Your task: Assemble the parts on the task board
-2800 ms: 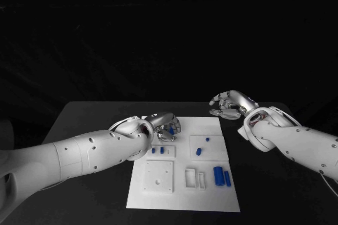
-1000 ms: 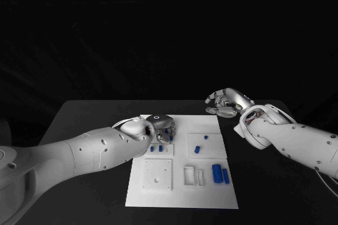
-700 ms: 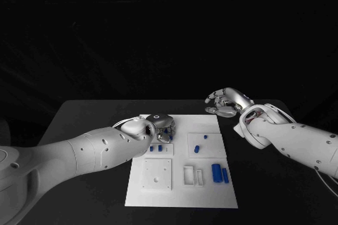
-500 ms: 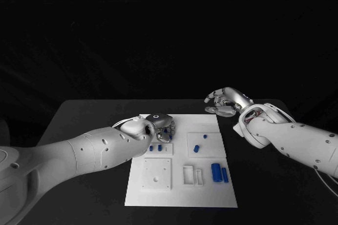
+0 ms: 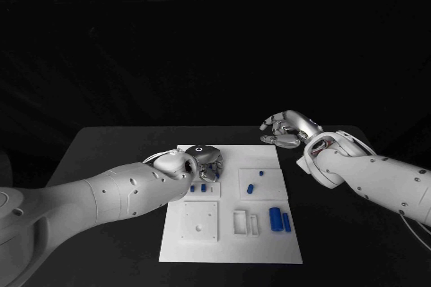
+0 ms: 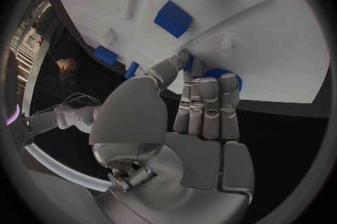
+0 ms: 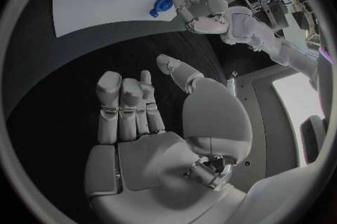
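your left hand (image 5: 208, 164): down over the far-left part of the task board (image 5: 232, 253), fingers curled together. in the left wrist view the fingertips (image 6: 204, 85) and thumb close around a small blue part, with a round blue part (image 6: 223, 76) behind the fingers that sits at the board's edge; you hold the small one, pressed against the white surface.

your right hand (image 5: 288, 131): raised over the black table (image 5: 108, 150), just past the board's far-right corner, well apart from every part. fingers loosely bent and spread, nothing in the palm; the right wrist view (image 7: 151, 123) confirms an empty grasp.

task board: white plate, middle of the table, long side running near to far.

parts on the board, from the left hand outward:
- two small blue blocks (image 5: 197, 188), side by side, just near of the left hand; also in the left wrist view (image 6: 173, 18).
- small blue peg (image 5: 260, 173), far-right raised panel.
- short blue cylinder (image 5: 250, 189), lying tilted, just near of that peg, same panel.
- two longer blue cylinders (image 5: 280, 221), lying side by side, near-right area of the board.

fixtures on the board:
- square white panel with small holes (image 5: 199, 221), near-left.
- two narrow white slotted frames (image 5: 247, 223), between that panel and the long cylinders.
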